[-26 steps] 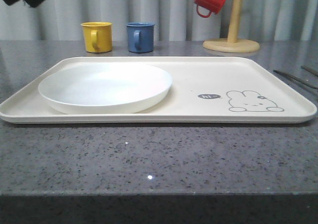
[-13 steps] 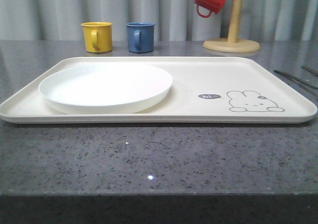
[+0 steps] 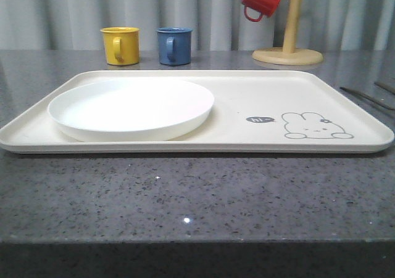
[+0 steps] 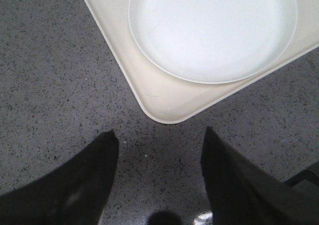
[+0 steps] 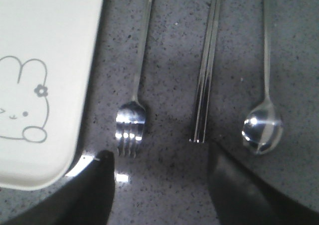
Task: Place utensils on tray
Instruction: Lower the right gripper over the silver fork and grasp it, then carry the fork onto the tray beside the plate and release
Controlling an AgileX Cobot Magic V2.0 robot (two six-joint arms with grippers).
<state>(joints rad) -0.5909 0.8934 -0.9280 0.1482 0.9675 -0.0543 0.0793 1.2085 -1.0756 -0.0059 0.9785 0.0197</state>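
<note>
No utensil has reached the tray (image 3: 247, 87) yet. One fork (image 5: 133, 110), one pair of chopsticks (image 5: 205, 85) and one spoon (image 5: 262, 127) lie side by side on the table (image 5: 164, 185), just right of the tray's rabbit corner in the right wrist frame. The right hand (image 5: 159, 160) hovers spread and empty over the fork tines and chopstick tips; the likely next move is lowering onto one piece. The left hand (image 4: 159, 140) is released, near the tray's corner by the one plate (image 4: 214, 30).

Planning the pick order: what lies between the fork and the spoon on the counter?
The pair of chopsticks lies between the fork and the spoon, roughly parallel to both and touching neither, on the grey counter; the right wrist view shows it.
</note>
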